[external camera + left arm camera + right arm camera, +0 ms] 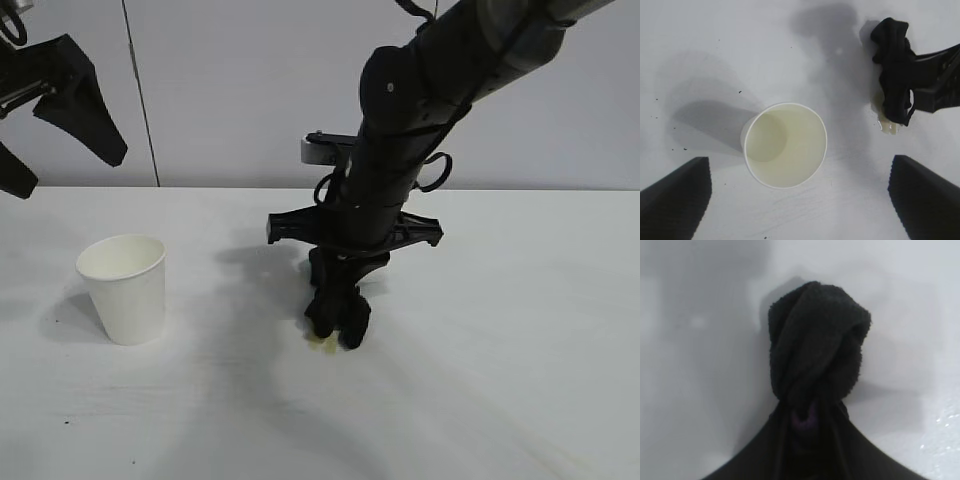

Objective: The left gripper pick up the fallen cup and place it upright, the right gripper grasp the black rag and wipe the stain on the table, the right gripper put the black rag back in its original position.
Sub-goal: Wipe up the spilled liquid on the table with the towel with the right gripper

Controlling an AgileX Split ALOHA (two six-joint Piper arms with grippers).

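Note:
The white paper cup stands upright on the table at the left; from the left wrist view I look down into its open mouth. My left gripper is raised high above it at the upper left, open and empty, its fingertips wide apart. My right gripper points straight down at mid-table, shut on the black rag and pressing it on the table. The rag also shows in the right wrist view and the left wrist view. A small yellowish bit of stain shows beside the rag.
A pale grey wall rises behind the table's far edge. Small dark specks lie on the table near the cup. The right arm reaches in from the upper right.

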